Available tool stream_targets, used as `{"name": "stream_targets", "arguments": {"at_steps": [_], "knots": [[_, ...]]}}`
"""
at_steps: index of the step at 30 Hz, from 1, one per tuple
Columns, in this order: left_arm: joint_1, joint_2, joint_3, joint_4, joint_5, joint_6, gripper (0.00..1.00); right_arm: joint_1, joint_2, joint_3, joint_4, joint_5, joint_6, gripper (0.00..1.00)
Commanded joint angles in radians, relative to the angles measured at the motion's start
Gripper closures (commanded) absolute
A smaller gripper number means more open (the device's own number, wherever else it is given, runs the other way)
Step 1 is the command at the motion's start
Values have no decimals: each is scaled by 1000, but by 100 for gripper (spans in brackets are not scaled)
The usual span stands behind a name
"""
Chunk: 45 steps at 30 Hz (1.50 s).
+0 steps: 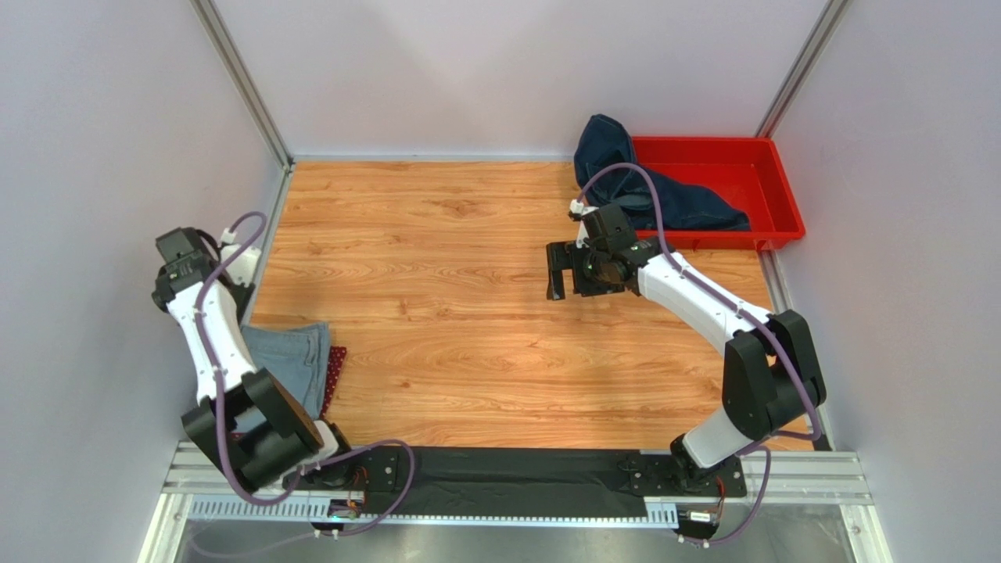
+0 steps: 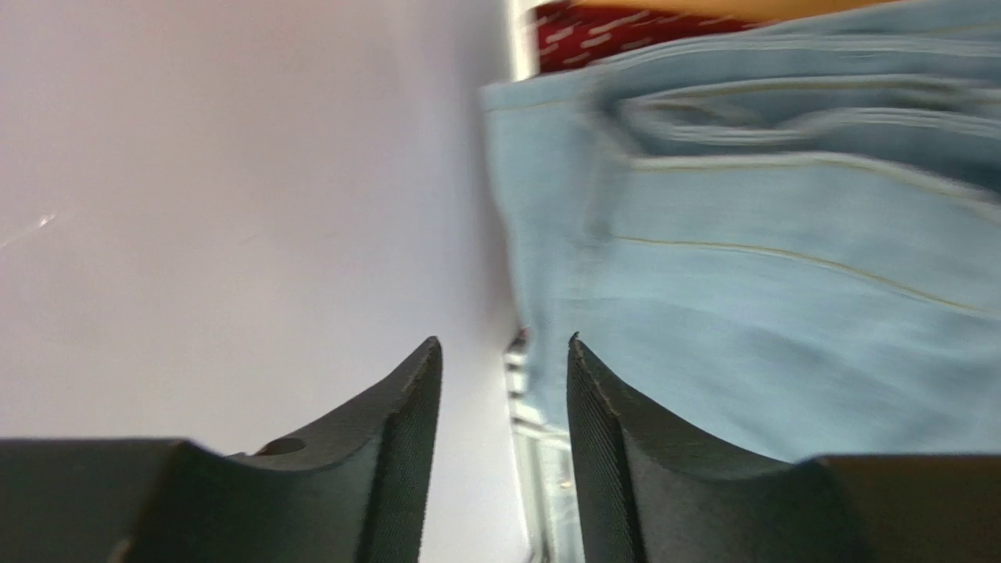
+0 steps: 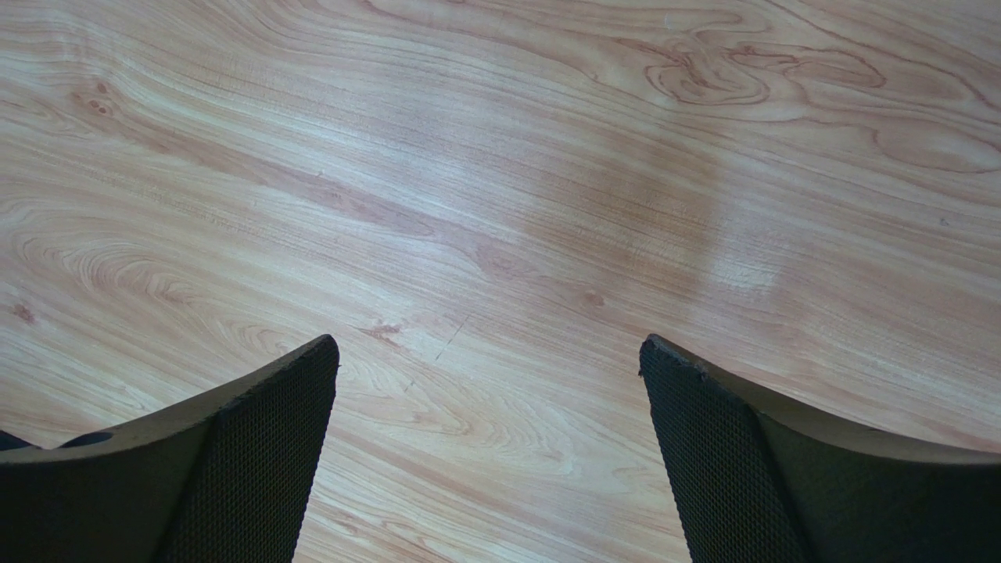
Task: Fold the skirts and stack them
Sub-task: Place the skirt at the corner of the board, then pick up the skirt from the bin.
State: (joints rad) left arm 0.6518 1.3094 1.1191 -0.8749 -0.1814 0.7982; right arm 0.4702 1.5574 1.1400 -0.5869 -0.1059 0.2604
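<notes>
The light blue-grey denim skirt lies folded at the table's near left, on top of the dark red dotted skirt, whose edge shows to its right. In the left wrist view my left gripper hangs open beside the wall, with nothing between its fingers. The blue-grey skirt is just to its right and the red skirt beyond. The dark navy skirt is draped over the left end of the red tray. My right gripper hovers wide open over bare wood, near that tray.
A red plastic tray stands at the back right corner. Grey walls close in the table on the left, back and right. The left arm stands close against the left wall. A metal rail runs along the near edge.
</notes>
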Motion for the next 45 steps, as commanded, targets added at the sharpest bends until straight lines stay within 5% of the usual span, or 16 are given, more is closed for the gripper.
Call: {"name": "stream_targets", "arguments": {"at_steps": [1,6,15,22,29,31,37,41,45], "knots": [[-127,-104,-36,-231,212,-56,52,2,10,23,12,-23,-6,0],[-286,-67,-208,-239,289,-129,61,2,52,84,-17,-57,3,0],[-287,109,-176,23,244,-217,63,1,44,126,-60,-15,25,0],[-285,65,-122,-200,488,-140,50,-59,-51,165,-62,75,-36,0],[-285,-30,106,-550,634,-1,21,-258,-31,340,24,193,-58,0],[-285,-36,133,-599,609,7,1,-329,31,401,21,141,-64,0],[-288,-72,284,-572,609,-66,0,-386,266,636,-54,288,-135,0],[-299,0,627,-475,619,-151,1,-461,377,705,-65,175,-6,3],[-299,21,740,-152,651,-409,1,-530,446,708,-34,-3,112,14]]}}
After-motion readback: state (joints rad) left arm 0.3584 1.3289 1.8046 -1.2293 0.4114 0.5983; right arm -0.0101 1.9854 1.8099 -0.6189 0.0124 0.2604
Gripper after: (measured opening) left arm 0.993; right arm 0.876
